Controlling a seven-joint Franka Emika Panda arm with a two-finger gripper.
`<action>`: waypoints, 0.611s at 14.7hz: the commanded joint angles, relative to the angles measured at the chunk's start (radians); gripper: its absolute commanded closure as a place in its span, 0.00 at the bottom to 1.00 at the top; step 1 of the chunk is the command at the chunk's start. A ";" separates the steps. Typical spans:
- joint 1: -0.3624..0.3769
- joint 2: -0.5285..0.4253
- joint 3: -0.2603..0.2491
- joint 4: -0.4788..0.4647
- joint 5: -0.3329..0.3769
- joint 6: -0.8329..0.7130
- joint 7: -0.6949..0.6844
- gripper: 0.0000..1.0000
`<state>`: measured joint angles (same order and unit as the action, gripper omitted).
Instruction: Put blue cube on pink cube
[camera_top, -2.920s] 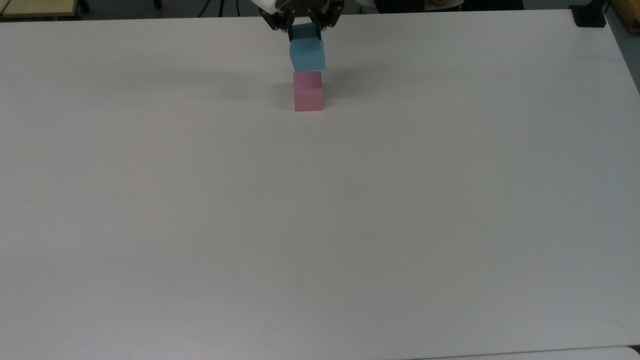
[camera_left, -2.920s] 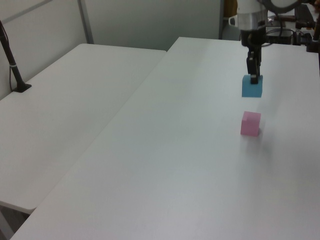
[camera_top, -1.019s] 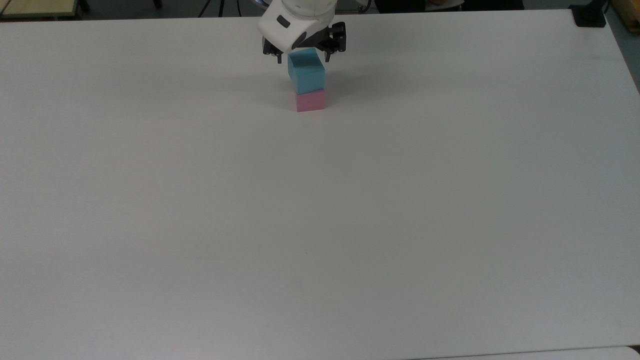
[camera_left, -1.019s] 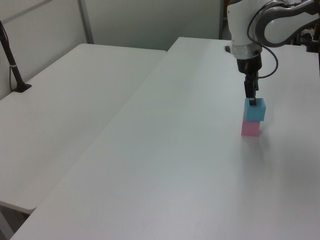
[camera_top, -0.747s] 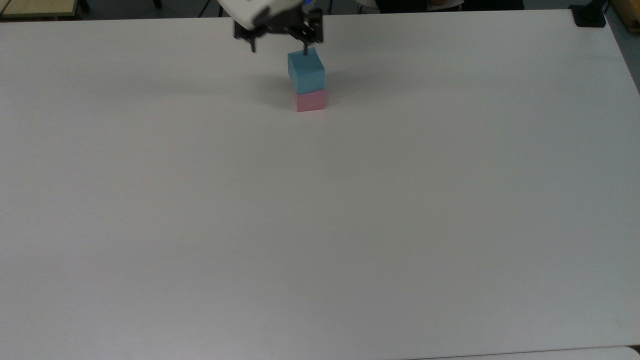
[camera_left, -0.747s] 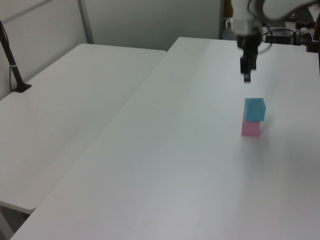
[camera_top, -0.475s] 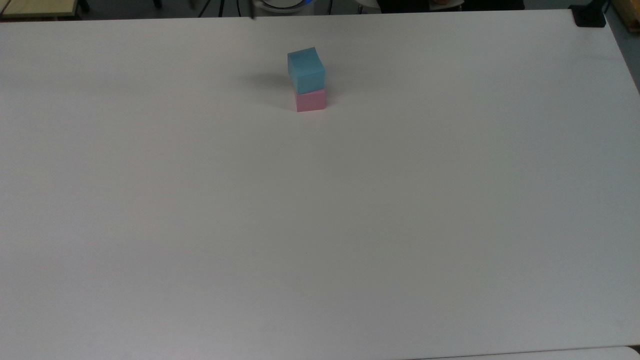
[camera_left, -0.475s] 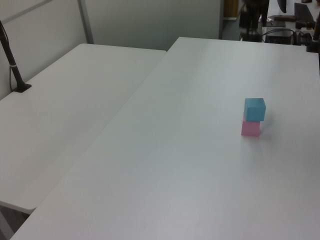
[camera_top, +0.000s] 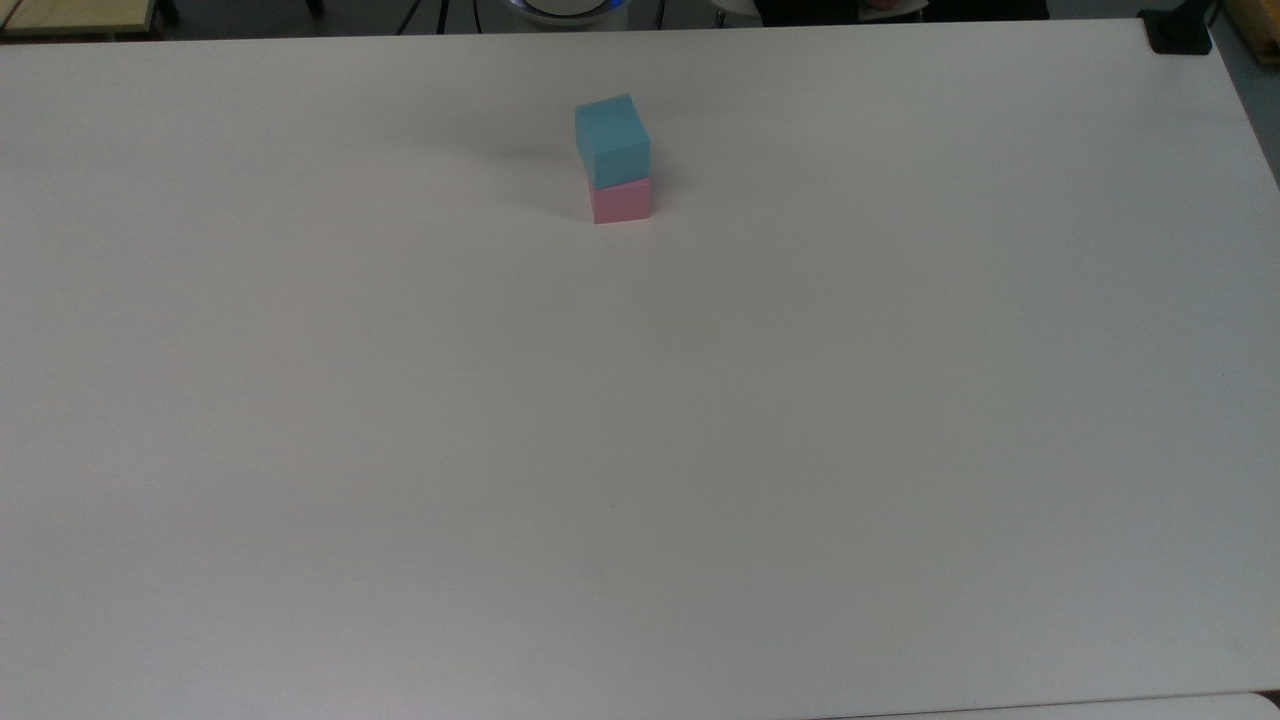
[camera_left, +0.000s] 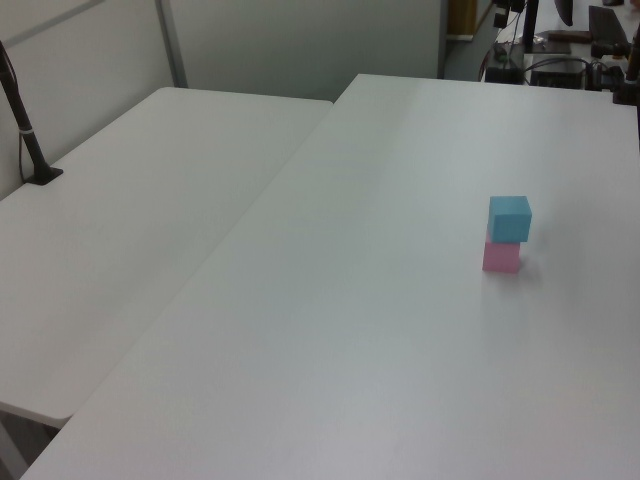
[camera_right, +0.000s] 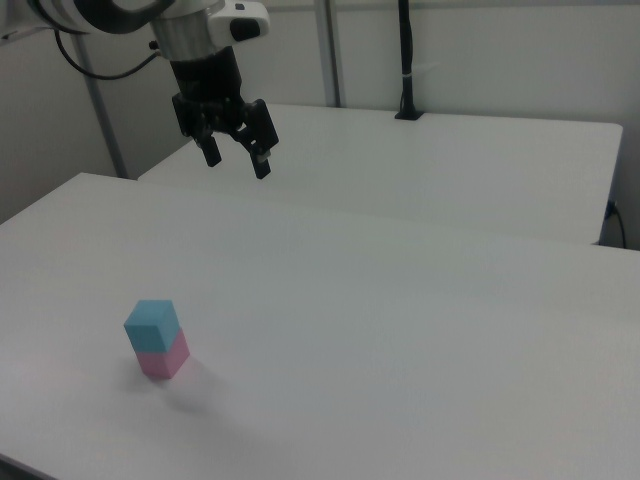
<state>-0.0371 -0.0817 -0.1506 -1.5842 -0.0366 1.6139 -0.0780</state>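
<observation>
The blue cube (camera_top: 612, 140) rests on top of the pink cube (camera_top: 621, 201), slightly turned against it, near the far edge of the white table (camera_top: 640, 450). The left view has the blue cube (camera_left: 510, 218) over the pink cube (camera_left: 501, 257) at the left view's right. In the right view the stack stands low at the left, blue cube (camera_right: 152, 324) over pink cube (camera_right: 164, 357). My gripper (camera_right: 237, 160) hangs open and empty high above the table, well up and to the right of the stack in the right view.
A second white table (camera_left: 130, 220) adjoins on the left view's left, with a black post (camera_left: 25, 125) clamped at its edge. The same black post (camera_right: 405, 60) stands on the far table in the right view. A black clamp (camera_top: 1180, 30) sits at the top view's upper right corner.
The gripper lowered the blue cube onto the pink cube, opened, then rose away and left the top view, its fingertips still just inside the left view's top edge. The stack has stayed still since.
</observation>
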 joint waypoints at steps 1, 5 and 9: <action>0.017 0.010 -0.015 0.020 -0.003 -0.011 -0.042 0.00; 0.052 0.014 -0.064 0.027 0.001 -0.008 -0.032 0.00; 0.146 0.014 -0.184 0.029 0.009 0.003 -0.040 0.00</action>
<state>0.0465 -0.0778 -0.2582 -1.5787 -0.0366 1.6153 -0.0950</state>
